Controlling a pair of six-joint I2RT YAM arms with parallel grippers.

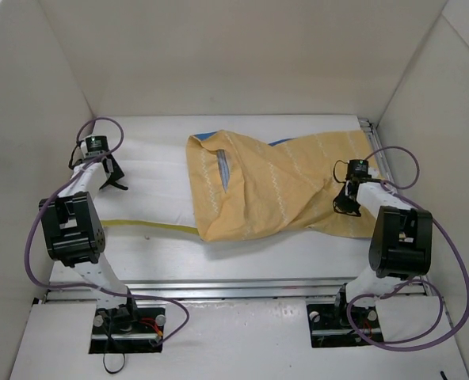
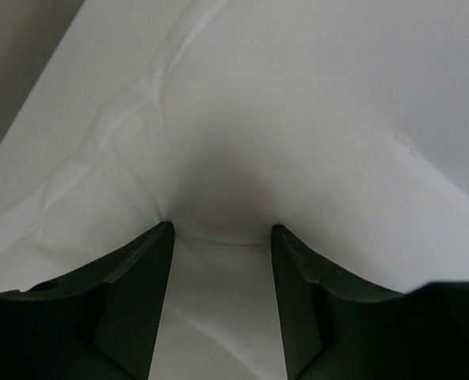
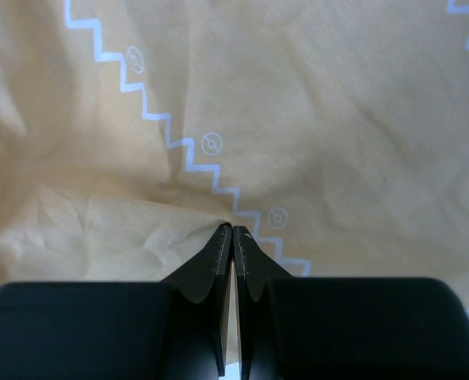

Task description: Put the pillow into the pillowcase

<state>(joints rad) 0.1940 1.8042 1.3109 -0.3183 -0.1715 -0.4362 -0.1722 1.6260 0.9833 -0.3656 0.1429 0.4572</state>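
Observation:
The white quilted pillow (image 1: 151, 170) lies flat across the table, its yellow piping (image 1: 147, 226) showing along the near left edge. The pillowcase (image 1: 266, 186) lies crumpled on the pillow's right part, yellow-orange face up, with a blue edge at the back. My left gripper (image 1: 112, 178) is open and presses down into the pillow's left end; in the left wrist view (image 2: 221, 229) white pillow fabric (image 2: 298, 119) dents between the jaws. My right gripper (image 1: 345, 204) is shut on a fold of the pillowcase; in the right wrist view (image 3: 232, 229) the yellow cloth (image 3: 298, 103) puckers at the tips.
White walls (image 1: 28, 119) enclose the table on the left, back and right. A metal rail (image 1: 242, 285) runs along the table's near edge in front of the arm bases. Purple cables (image 1: 448, 261) loop beside each arm.

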